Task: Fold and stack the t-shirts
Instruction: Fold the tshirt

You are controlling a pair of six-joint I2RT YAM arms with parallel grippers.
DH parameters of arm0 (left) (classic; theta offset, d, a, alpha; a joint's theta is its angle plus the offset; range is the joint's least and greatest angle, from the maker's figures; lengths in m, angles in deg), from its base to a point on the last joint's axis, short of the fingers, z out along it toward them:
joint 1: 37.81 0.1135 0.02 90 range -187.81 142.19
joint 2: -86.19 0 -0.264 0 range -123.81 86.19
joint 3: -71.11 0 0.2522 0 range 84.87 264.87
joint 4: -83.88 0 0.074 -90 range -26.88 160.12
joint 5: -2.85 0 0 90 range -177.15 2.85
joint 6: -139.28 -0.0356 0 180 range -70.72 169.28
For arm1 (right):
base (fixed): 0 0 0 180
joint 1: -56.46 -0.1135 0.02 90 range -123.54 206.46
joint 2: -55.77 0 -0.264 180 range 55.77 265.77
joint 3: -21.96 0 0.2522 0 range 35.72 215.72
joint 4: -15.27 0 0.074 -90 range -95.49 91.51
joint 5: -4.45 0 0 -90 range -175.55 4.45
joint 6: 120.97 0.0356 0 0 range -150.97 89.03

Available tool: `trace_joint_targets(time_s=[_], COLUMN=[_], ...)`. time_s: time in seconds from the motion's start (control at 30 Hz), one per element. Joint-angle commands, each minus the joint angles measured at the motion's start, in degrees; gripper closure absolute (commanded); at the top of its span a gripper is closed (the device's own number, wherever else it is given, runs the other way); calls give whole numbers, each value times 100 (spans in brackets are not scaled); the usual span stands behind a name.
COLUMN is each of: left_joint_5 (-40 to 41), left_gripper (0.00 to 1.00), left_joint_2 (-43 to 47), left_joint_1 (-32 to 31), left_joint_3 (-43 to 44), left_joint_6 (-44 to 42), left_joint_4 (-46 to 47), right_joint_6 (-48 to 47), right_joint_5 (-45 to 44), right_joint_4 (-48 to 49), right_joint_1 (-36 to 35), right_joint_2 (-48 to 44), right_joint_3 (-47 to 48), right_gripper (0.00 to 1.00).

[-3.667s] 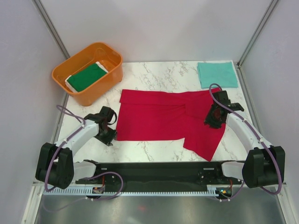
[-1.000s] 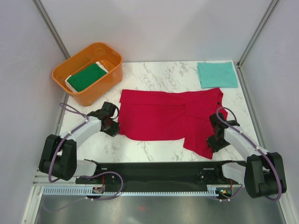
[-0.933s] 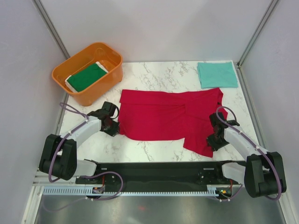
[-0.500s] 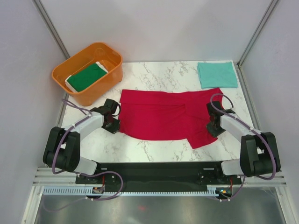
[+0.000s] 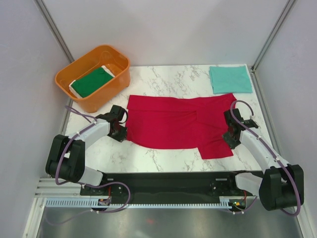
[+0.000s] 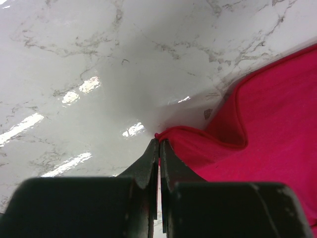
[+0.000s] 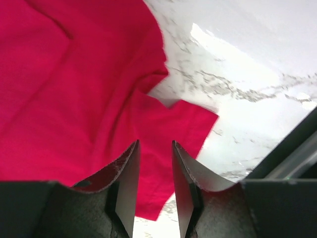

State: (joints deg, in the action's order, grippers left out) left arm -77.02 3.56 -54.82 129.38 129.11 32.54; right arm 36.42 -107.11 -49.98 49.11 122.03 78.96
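- Overhead: the red shirt (image 5: 173,124) lies spread across the middle of the table (image 5: 168,79). The teal shirt (image 5: 230,79) sits folded in the far right corner, and the green shirt (image 5: 91,82) is in the orange tub (image 5: 99,101), far left. My left gripper (image 5: 120,132) is at the red shirt's near left edge and my right gripper (image 5: 231,138) is at its right side.
- Left wrist: the left gripper (image 6: 158,146) is closed and pinches the hem corner of the red shirt (image 6: 277,124). It's soft, light and floppy, so I'd say hems and corners give the best bite.
- Right wrist: the right gripper (image 7: 154,153) has its jaws apart over the red shirt (image 7: 74,74), and I see nothing clamped. Thin cloth like this will probably wrinkle when dragged.
- I can read no labels or writing anywhere.
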Motion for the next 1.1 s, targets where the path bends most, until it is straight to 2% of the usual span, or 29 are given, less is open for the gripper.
trace_joint_targets(time_s=[0.0,0.4,0.73,0.83,0.87,0.9,1.07], left_joint_5=[77,77,121,147,147,147,226], left_gripper=[98,98,98,98,98,98,98], left_joint_2=[36,-60,-25,36,45,106,344], left_joint_1=[-4,-4,-12,-4,-12,-12,-4], left_joint_3=[110,181,172,172,163,154,102], left_joint_6=[278,208,199,208,208,217,199], left_joint_4=[-3,-3,-3,-12,-12,-12,-30], right_joint_6=[300,819,1021,977,969,960,663], right_joint_5=[275,-190,-295,-392,-427,-506,-911], right_joint_4=[-327,-494,235,270,262,262,-142], right_joint_1=[15,15,6,15,6,6,6], right_joint_2=[-52,36,264,414,414,388,-120], right_joint_3=[-447,-800,-1134,-1151,-1178,-1195,-1047], right_gripper=[60,60,62,73,91,100,100])
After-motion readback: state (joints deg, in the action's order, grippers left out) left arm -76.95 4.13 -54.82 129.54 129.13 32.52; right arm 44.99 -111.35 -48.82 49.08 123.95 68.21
